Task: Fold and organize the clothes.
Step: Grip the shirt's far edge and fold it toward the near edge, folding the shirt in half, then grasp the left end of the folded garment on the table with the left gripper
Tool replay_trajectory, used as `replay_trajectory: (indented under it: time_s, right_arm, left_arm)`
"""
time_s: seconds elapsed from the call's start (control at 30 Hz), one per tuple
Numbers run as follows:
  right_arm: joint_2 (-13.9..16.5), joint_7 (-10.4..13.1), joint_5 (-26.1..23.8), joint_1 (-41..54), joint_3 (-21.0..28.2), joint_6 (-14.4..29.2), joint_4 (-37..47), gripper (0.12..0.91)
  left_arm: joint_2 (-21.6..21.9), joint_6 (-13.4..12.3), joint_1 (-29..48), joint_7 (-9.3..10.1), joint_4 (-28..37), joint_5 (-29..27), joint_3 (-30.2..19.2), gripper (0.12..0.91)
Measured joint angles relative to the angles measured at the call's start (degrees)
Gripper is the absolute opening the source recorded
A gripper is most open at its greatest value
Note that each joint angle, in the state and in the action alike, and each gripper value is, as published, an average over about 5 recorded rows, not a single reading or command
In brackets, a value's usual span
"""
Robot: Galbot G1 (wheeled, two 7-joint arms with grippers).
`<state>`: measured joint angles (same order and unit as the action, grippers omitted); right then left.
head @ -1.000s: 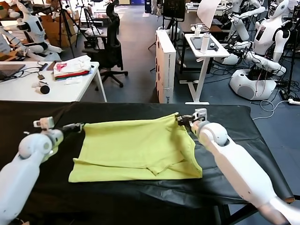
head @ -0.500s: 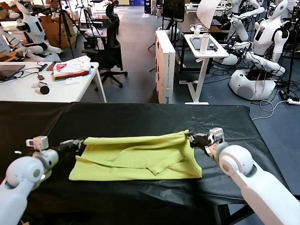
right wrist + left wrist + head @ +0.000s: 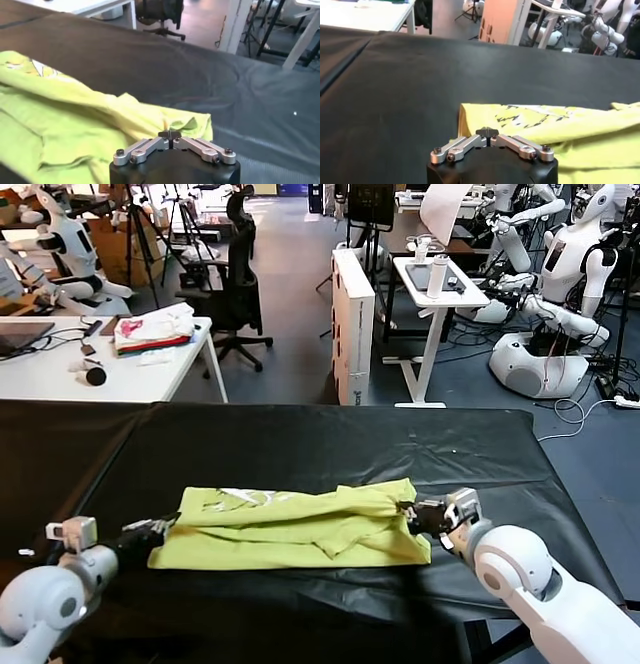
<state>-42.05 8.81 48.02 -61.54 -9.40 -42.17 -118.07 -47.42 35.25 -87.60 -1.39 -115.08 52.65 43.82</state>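
Note:
The lime yellow-green T-shirt (image 3: 300,524) lies on the black table (image 3: 300,444) as a narrow folded band, with its whitish print (image 3: 245,496) facing up along the far edge. My left gripper (image 3: 160,529) is at its left end, low near the table's front, shut on the cloth; the left wrist view shows the closed tips (image 3: 487,132) on the shirt (image 3: 580,130) beside the print (image 3: 520,116). My right gripper (image 3: 412,516) is at the right end, shut on a fold of the shirt (image 3: 75,115), tips closed (image 3: 169,135).
Behind the black table, a white desk (image 3: 60,369) at the back left holds a white, red and pink cloth pile (image 3: 152,327). An office chair (image 3: 235,284), a white box (image 3: 352,324), a small white stand (image 3: 440,284) and other robots (image 3: 560,284) stand farther back.
Both grippers have moved toward the table's front, pulling the shirt's far edge over. The shirt went from a wide spread to a narrow folded band with the print showing.

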Motion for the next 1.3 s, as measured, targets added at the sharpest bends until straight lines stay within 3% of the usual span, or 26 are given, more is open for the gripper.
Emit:
replay_trajectory:
  time_s: [0.37, 0.43, 0.5, 0.6, 0.73, 0.83, 0.97, 1.1, 1.3]
  right_arm:
    - [-0.5, -0.4, 0.1, -1.7, 0.2, 0.1, 0.6, 0.148]
    - [-0.5, -0.6, 0.3, -1.7, 0.1, 0.3, 0.6, 0.205]
    - [-0.3, -0.8, 0.6, -1.8, -0.2, 0.6, 0.3, 0.318]
    - [0.0, -0.9, 1.3, -1.8, -0.8, 0.7, -0.2, 0.507]
    - [-0.2, -0.7, 2.0, -1.5, -1.8, 2.2, -0.3, 0.752]
    - [-1.4, 0.2, 1.9, -0.6, -2.8, 4.5, 0.6, 0.871]
    - [-4.1, 0.7, 0.5, 1.3, -3.2, 6.3, 3.0, 0.904]
    - [-7.2, 0.6, -1.3, 3.4, -2.6, 6.6, 6.1, 0.907]
    - [-10.5, 0.4, -2.8, 5.0, -2.3, 7.0, 10.3, 0.907]
  left_arm:
    - [-2.0, 0.0, -5.4, 0.28, -3.2, -1.5, 3.2, 0.147]
    - [-2.5, -0.1, -5.8, 0.57, -3.2, -1.9, 3.3, 0.148]
    - [-2.9, -0.2, -5.8, 0.87, -3.2, -2.3, 3.4, 0.169]
    - [-3.4, -0.3, -5.8, 0.99, -3.4, -2.7, 3.9, 0.277]
    - [-3.5, 0.2, -6.1, 1.19, -4.0, -2.8, 5.0, 0.523]
    - [-3.5, 0.3, -5.8, 1.40, -3.9, -2.9, 5.8, 0.711]
    - [-3.9, 0.0, -3.8, 2.68, -2.7, -3.0, 5.6, 0.879]
    - [-4.8, -0.4, 0.4, 3.49, -0.3, -3.8, 3.7, 0.905]
    - [-5.6, -1.3, 6.4, 3.11, 4.7, -4.9, 0.1, 0.907]
